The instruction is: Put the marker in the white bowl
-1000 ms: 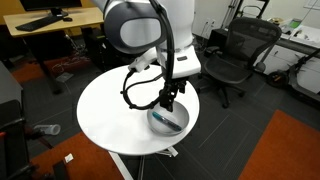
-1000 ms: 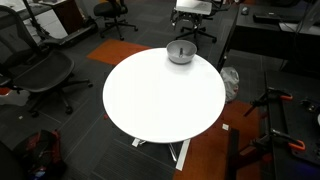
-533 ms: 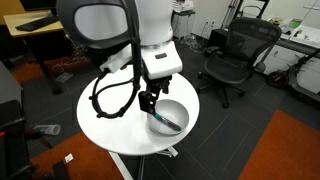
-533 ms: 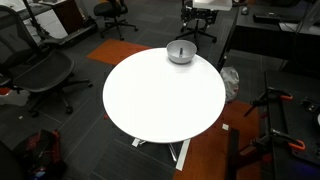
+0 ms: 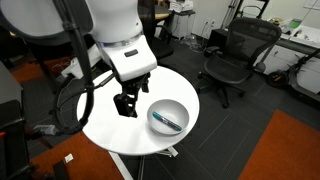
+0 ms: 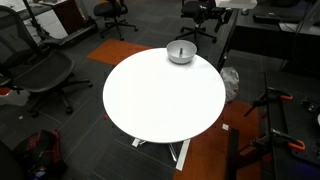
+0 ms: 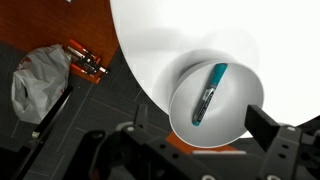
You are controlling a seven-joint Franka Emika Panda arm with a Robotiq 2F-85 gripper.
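The white bowl (image 5: pixel 169 117) stands near the edge of the round white table (image 5: pixel 110 125); it also shows in the other exterior view (image 6: pixel 181 52) and in the wrist view (image 7: pixel 240 105). The marker (image 7: pixel 210 93), dark with a teal-blue part, lies inside the bowl; it also shows in an exterior view (image 5: pixel 167 120). My gripper (image 5: pixel 127 103) is open and empty, raised above the table to the left of the bowl. In the wrist view its fingers (image 7: pixel 200 140) frame the bowl from above.
Black office chairs (image 5: pixel 232 58) stand beyond the table, and another (image 6: pixel 40 75) beside it. A desk (image 5: pixel 45 22) with a keyboard is at the back. A grey bag (image 7: pixel 40 80) and orange-handled tools (image 7: pixel 85 62) lie on the floor below the table's edge.
My gripper has risen and drawn back to the left, away from the bowl. The marker stays lying in the bowl.
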